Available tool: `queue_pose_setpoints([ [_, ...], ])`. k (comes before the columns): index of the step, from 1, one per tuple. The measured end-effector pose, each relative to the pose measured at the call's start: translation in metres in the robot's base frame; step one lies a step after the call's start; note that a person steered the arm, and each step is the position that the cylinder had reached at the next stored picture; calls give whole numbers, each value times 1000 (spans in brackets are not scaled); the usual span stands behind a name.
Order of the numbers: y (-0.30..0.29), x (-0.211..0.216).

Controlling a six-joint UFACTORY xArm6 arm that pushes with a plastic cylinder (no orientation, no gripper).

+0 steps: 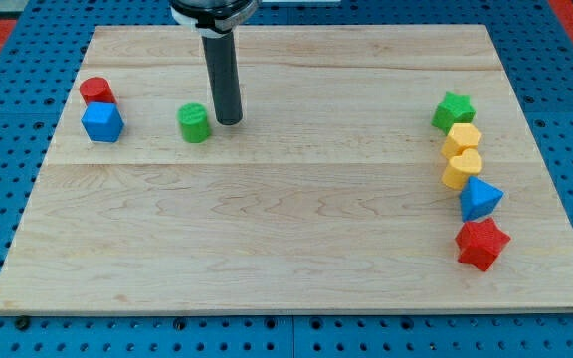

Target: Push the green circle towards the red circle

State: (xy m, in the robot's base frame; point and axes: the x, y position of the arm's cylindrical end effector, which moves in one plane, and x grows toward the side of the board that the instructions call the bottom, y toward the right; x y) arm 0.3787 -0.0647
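my tip (229, 121) stands on a wooden board (286, 249), just beside the green circle (195, 123) on its right-hand side in the view, close enough that contact cannot be ruled in or out. the red circle (96, 90) sits well off toward the view's left and slightly higher, touching or nearly touching a blue block (101, 123) directly below it. there are no jaws to speak of here: the arm ends in a plain dark rod, so nothing is held.

by the look of it, the push is set up and either just starting or about to start. the next move seems to call for a steady slide toward the view's left with a slight upward lean, so the green circle heads for the red one and not for the blue block.

the board is pale, grained planks on a blue pegged base. the blocks look like matte painted pieces. along the view's right edge sit a green star (453, 110), two yellow blocks (462, 154), a blue wedge-like block (479, 199) and a red star (481, 245).
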Motion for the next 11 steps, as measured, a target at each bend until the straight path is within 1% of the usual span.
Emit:
queue_pose_setpoints([
  [1, 15, 28],
  [2, -32, 30],
  [3, -49, 26],
  [8, -54, 26],
  [9, -89, 9],
  [10, -101, -1],
  [11, 42, -1],
])
